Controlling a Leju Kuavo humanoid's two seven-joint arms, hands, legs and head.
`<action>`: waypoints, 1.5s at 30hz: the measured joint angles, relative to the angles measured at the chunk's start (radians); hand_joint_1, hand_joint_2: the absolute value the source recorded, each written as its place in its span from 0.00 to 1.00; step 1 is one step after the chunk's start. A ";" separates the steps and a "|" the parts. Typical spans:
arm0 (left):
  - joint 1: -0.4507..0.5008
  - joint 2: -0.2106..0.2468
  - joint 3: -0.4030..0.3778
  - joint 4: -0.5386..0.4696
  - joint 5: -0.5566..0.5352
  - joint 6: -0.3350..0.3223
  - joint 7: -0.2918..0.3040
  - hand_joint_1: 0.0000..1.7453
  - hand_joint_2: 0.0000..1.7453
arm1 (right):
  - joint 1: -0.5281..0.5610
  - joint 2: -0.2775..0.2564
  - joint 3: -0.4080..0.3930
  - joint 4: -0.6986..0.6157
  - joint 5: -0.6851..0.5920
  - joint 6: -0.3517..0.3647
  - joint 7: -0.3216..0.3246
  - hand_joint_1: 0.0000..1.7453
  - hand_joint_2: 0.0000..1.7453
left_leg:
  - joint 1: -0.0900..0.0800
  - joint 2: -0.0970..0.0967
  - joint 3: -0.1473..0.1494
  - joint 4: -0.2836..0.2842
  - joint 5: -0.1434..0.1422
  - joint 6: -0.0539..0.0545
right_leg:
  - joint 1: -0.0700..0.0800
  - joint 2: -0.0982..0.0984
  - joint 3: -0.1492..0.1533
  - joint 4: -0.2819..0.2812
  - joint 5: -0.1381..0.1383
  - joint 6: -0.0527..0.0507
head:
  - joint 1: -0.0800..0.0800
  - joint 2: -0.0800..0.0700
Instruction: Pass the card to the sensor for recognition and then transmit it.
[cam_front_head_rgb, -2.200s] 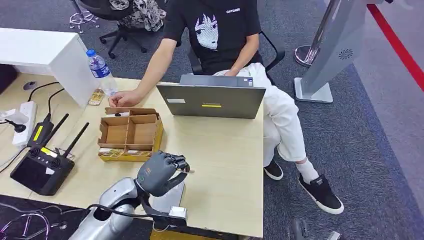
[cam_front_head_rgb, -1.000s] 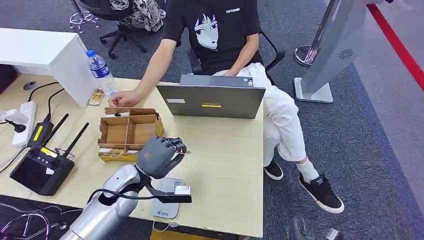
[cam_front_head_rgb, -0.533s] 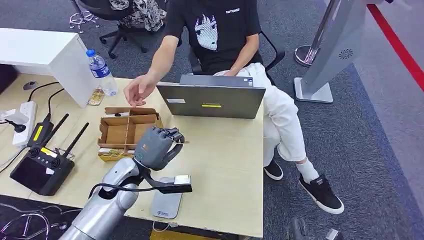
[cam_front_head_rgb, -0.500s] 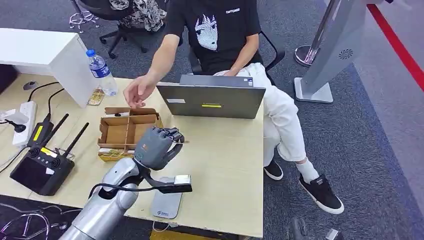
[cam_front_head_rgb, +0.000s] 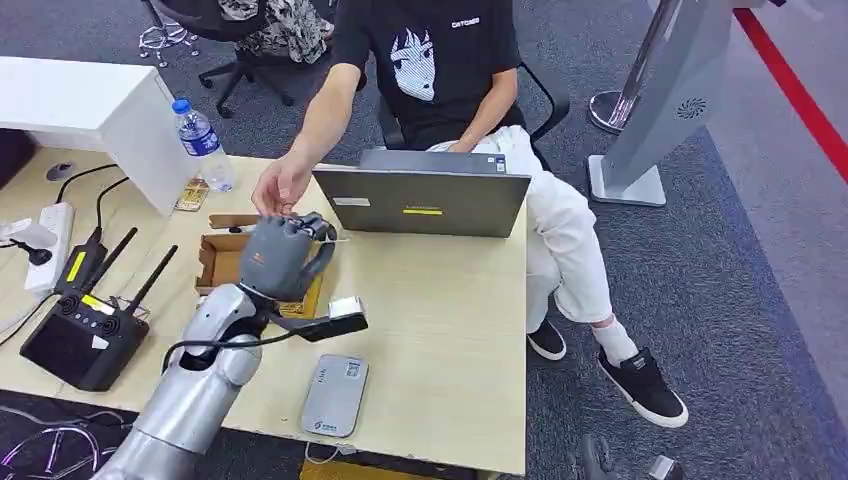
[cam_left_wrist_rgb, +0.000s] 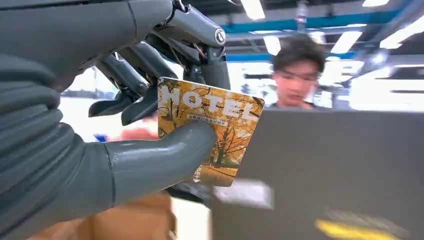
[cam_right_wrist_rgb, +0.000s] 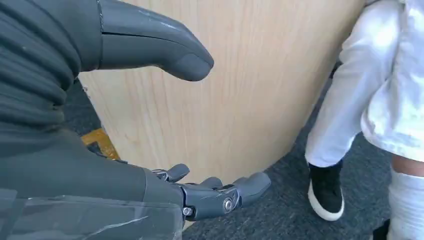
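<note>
We hold the card (cam_left_wrist_rgb: 212, 130) tight between thumb and fingers of our left hand (cam_front_head_rgb: 275, 255), up over the cardboard box (cam_front_head_rgb: 215, 262), right by the person's hand (cam_front_head_rgb: 280, 185). We should keep it level and not let go early (wait for their grip). The laptop (cam_front_head_rgb: 425, 200) stands close on the right. The sensor (cam_front_head_rgb: 335, 395) lies near us. Our right hand (cam_right_wrist_rgb: 150, 125) hangs loose, holding nothing.

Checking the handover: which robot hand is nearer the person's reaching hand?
Left. The left hand holds the card just below the person's hand; the right hand hangs beside the table edge.
</note>
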 joint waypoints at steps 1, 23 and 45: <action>-0.024 0.000 0.030 0.029 -0.019 0.000 0.008 1.00 1.00 | -0.002 0.000 0.001 0.002 0.005 0.000 0.004 0.00 1.00 | 0.000 0.000 0.000 0.000 0.000 0.000 | 0.000 0.000 0.000 0.000 0.000 -0.001 | 0.000 0.000; -0.134 -0.016 0.253 0.296 -0.090 0.058 -0.058 0.00 1.00 | -0.021 0.004 0.021 0.017 0.016 -0.010 0.012 0.00 1.00 | 0.000 0.000 0.000 0.000 0.001 -0.001 | 0.000 0.000 0.000 0.000 0.001 -0.001 | 0.000 0.000; 0.092 -0.098 0.205 0.028 -0.027 -0.021 -0.185 0.00 1.00 | -0.007 0.003 0.016 0.019 -0.024 0.000 -0.016 0.00 1.00 | 0.000 0.000 -0.001 0.000 0.000 0.000 | 0.000 0.000 -0.001 0.000 0.000 0.000 | 0.000 0.000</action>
